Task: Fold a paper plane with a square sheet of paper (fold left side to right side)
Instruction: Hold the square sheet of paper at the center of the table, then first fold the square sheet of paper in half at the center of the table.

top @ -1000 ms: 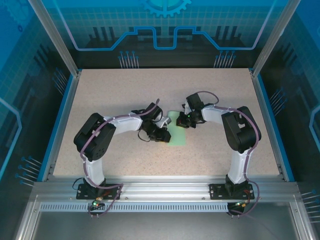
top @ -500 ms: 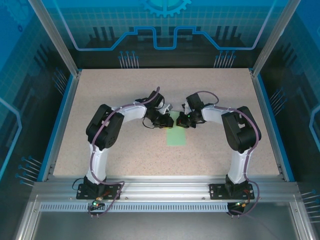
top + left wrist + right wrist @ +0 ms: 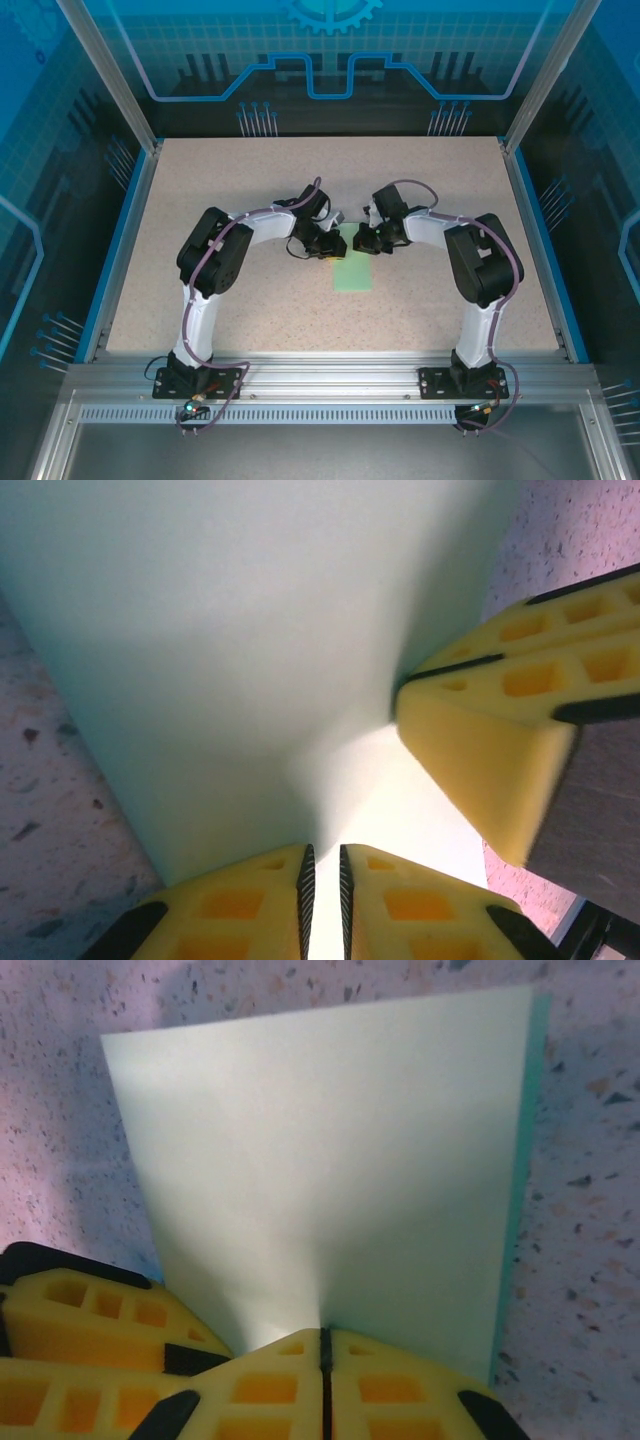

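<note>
1. One square sheet of paper (image 3: 353, 270) lies flat on the counter (image 3: 250, 180), about mid-counter between my two arms. From above it reads as a narrow pale green rectangle, longer near-to-far than left-to-right.
2. In my right wrist view a thin darker green strip runs along one long edge of the sheet, so I count two layers, one not quite covering the other.
3. I have two end effectors, each with two yellow fingers, and both are near the middle of the sheet's length, close to each other.
4. My left end effector (image 3: 330, 250) is at the sheet's left. Its fingers (image 3: 250, 910) stand a thin slit apart with pale paper showing in the slit. I cannot tell whether they nip the sheet or only press on it.
5. My right end effector (image 3: 366, 240) is at the right. Its fingers (image 3: 400, 1390) are together, with one dark seam between them, over the paper, inside its edges.
</note>
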Controlling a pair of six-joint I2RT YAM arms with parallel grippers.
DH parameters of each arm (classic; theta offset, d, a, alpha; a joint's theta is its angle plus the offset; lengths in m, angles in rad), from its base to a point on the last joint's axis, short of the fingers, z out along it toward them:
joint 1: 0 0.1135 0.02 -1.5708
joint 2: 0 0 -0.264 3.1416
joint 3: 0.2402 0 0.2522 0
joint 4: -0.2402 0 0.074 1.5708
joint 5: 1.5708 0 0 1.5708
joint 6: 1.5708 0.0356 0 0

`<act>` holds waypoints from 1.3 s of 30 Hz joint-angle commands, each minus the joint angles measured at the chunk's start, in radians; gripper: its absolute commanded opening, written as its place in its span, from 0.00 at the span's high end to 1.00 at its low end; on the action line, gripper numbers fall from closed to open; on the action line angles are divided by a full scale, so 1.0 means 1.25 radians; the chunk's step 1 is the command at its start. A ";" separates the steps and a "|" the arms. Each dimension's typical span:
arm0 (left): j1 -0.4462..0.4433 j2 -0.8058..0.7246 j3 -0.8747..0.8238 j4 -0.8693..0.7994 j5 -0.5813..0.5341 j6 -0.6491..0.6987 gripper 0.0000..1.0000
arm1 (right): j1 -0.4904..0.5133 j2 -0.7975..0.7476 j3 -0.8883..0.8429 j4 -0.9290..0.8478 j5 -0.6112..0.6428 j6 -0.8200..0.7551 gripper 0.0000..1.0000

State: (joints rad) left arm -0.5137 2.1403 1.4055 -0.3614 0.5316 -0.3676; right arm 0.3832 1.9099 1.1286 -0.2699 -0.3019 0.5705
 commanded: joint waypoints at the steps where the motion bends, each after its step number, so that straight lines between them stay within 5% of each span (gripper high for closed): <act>1: -0.013 0.027 -0.003 -0.033 -0.035 -0.011 0.82 | 0.008 -0.070 0.022 -0.033 0.024 -0.030 0.86; 11: -0.017 0.024 -0.001 -0.039 -0.037 -0.012 0.82 | 0.067 -0.191 -0.132 -0.052 0.004 0.014 0.93; 39: -0.015 0.036 0.065 0.004 -0.010 0.011 0.82 | 0.091 -0.101 -0.157 -0.167 0.102 0.008 0.96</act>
State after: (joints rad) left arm -0.5278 2.1471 1.4780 -0.3725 0.5194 -0.3672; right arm 0.4908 1.7412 0.9382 -0.4141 -0.2310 0.5938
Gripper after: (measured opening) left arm 0.185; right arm 0.058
